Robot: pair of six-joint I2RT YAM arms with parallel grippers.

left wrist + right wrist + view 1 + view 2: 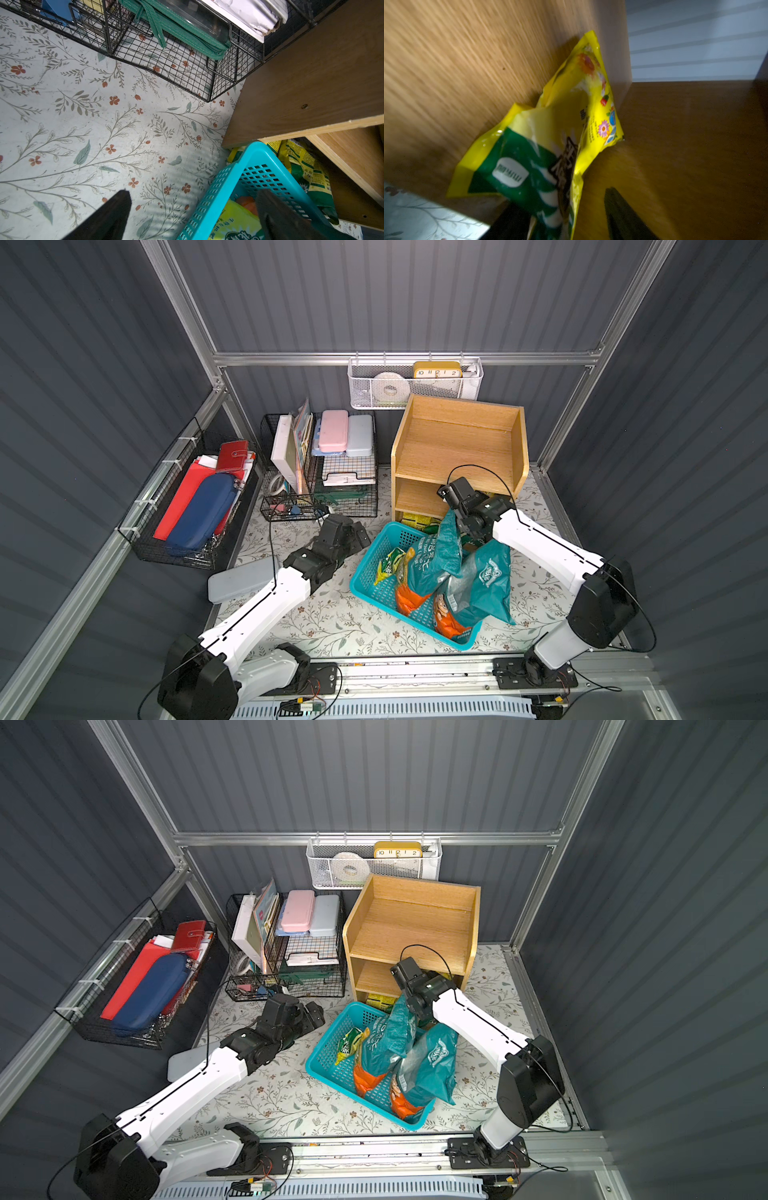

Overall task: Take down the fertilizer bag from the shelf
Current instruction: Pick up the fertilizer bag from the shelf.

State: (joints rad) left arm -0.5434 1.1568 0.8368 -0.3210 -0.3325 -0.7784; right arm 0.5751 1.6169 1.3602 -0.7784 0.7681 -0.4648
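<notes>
Basket (371, 558) before shelf (457, 448); left fingers (112, 216) wide, right fingers' (623, 214) grip on fertilizer bag (550, 128) unclear.

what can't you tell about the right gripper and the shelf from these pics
Whether the right gripper is pinching the yellow-green bag: in the right wrist view, motion blur and the picture's lower edge hide it.
The bag's lettering: blurred there.
Most of the shelf's lower tiers in both top views: its top board and the right arm cover them.

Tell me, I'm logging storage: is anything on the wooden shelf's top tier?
No, the top tier of the shelf shows only bare wood.
</notes>
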